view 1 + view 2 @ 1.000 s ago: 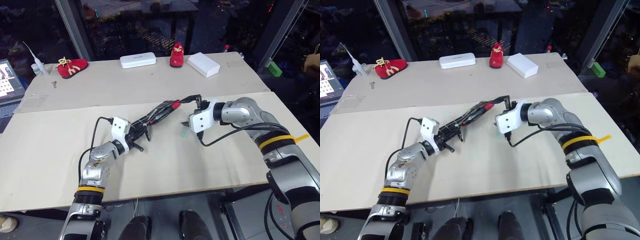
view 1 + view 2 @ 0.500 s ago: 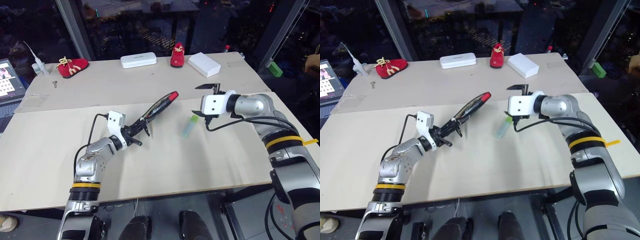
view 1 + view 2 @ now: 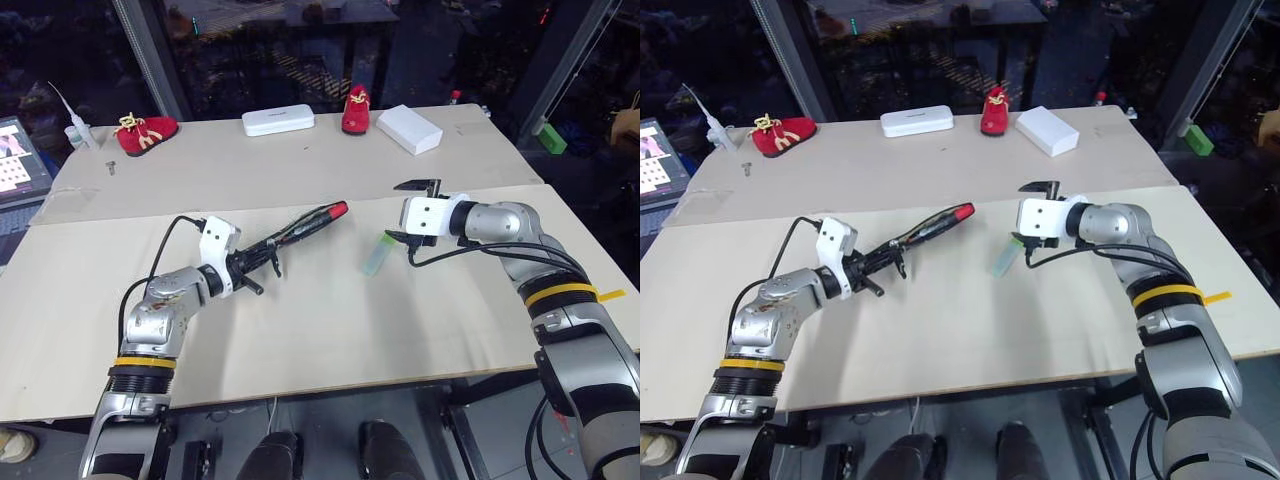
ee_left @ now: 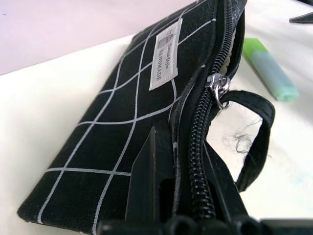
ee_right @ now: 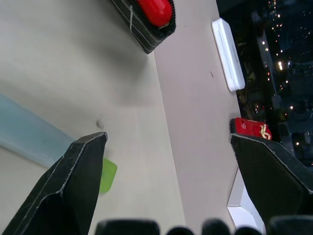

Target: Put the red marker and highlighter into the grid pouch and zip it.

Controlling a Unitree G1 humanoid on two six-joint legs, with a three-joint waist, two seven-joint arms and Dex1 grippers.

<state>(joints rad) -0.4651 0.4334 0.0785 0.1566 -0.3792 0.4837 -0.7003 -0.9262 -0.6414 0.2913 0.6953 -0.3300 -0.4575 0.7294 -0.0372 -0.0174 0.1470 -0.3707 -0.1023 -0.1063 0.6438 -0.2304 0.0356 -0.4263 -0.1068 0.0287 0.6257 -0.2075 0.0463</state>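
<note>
The grid pouch (image 3: 290, 236), black with thin white lines, is held just above the table, its open end pointing toward the right arm. My left gripper (image 3: 248, 268) is shut on its near end; the left wrist view shows the pouch's white label (image 4: 164, 59), zipper and cord pull (image 4: 254, 142). The red marker (image 3: 337, 209) sits inside the pouch with its red end poking out of the mouth. The highlighter (image 3: 377, 254), pale green, lies flat on the table right of the pouch. My right gripper (image 3: 408, 211) hovers open just above the highlighter's far end, holding nothing.
Two red shoes (image 3: 145, 132) (image 3: 354, 110) and two white boxes (image 3: 277, 120) (image 3: 407, 128) stand along the far part of the table. A laptop (image 3: 20, 155) sits at the far left edge. Bare board surrounds the pouch and highlighter.
My right gripper has drawn back to the right from the pouch's mouth, leaving the marker inside. The left gripper has carried the pouch a little to the left.
</note>
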